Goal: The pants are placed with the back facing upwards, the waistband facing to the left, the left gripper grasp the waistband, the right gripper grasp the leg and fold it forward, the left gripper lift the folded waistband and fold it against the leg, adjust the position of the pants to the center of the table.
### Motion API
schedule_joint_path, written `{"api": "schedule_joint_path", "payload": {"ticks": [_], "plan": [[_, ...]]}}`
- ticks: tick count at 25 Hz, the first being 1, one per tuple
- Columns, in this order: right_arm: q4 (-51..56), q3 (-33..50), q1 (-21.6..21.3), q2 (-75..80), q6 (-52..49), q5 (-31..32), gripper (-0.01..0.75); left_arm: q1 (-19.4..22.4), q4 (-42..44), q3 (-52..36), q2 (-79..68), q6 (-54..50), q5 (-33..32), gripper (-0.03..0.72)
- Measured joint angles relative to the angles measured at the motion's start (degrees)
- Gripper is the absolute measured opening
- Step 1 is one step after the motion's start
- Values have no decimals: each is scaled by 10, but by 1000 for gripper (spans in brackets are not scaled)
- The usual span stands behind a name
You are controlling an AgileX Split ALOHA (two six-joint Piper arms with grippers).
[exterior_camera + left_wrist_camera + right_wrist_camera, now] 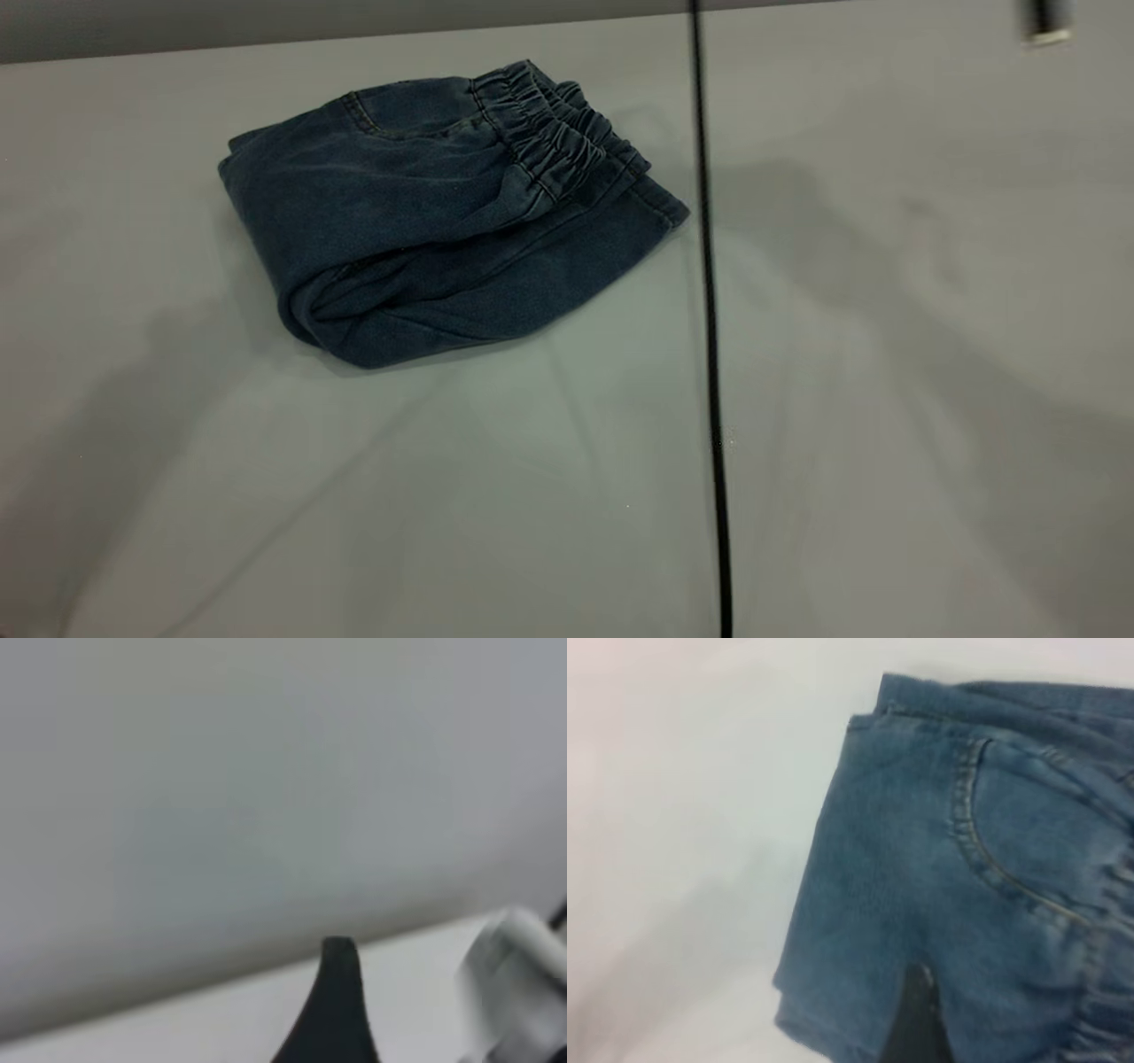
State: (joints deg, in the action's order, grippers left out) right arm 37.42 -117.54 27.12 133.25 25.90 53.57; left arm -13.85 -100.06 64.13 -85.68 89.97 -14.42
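folded pants (425,221) lie on the table (886,399) beside a black cable (713,354); jaws' state untellable.

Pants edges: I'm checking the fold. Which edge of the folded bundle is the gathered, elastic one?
The waistband, the ruffled edge on top of the pants, on the side toward the black cable. The bundle's other edges are smooth folds or flat stitched hems.

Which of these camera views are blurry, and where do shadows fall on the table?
Exterior view: sharp on the pants; broad soft shadows cross the table left and right of them. Left wrist view: heavily blurred, only a dark fingertip readable. Right wrist view: soft focus, pocket stitching smeared.
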Motion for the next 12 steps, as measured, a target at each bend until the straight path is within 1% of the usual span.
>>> {"api": "schedule_joint_path", "payload": {"ticks": [5,8,12], "plan": [[-95,0,70,24,-69,-79,483,0,1,0,84,0,5,580],[-160,-1,116,50,-96,-105,483,0,1,0,106,1,5,580],[-273,-2,153,90,-171,-135,483,0,2,0,103,0,0,580]]}}
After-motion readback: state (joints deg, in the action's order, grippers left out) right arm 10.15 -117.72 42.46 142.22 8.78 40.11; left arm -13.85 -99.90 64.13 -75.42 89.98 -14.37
